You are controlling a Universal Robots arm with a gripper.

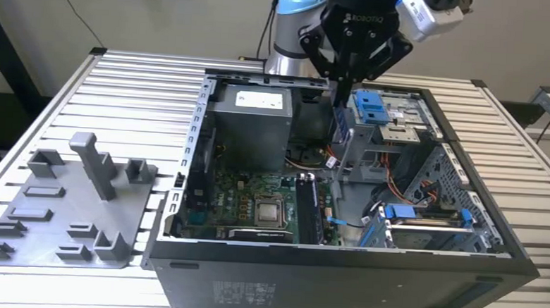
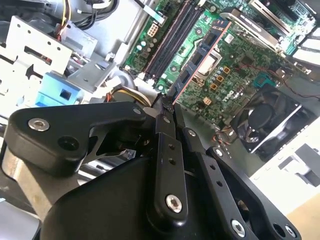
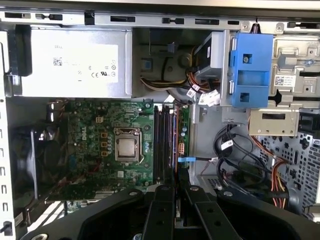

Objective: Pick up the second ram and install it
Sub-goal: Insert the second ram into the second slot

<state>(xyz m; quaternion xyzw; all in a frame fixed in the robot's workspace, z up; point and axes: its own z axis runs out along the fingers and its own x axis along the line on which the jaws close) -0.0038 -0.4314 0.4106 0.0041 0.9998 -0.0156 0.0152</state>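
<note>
Above the open computer case (image 1: 344, 277), hovering with the claw (image 1: 340, 80) pinched narrow on the second ram (image 1: 341, 122). Holding that thin dark stick by its upper end, long side upright, hanging straight down from the claw into the case. Shown edge-on in the first wrist view as a slim line running out from between the closed fingers (image 2: 165, 145).

Directly beneath the claw: the green board (image 3: 100, 150) on the floor of the case, with its long black slots (image 3: 162, 140) running the same way as the held stick. Lined up just beside those slots in the first wrist view, on the side away from the square processor socket (image 3: 125, 148); touching them or not, cannot tell.

Beyond the claw, against the case wall: a grey power supply (image 3: 75, 62), and next to it a blue plastic bracket (image 3: 250, 65) near a tangle of cables (image 3: 235, 150). Off to one side under the claw, a dark round fan (image 2: 265, 117).

Well away from the claw, outside the case toward the exterior view's left: a grey plastic fixture (image 1: 65, 213) with upright posts, resting on the slatted tabletop (image 1: 137, 83).
</note>
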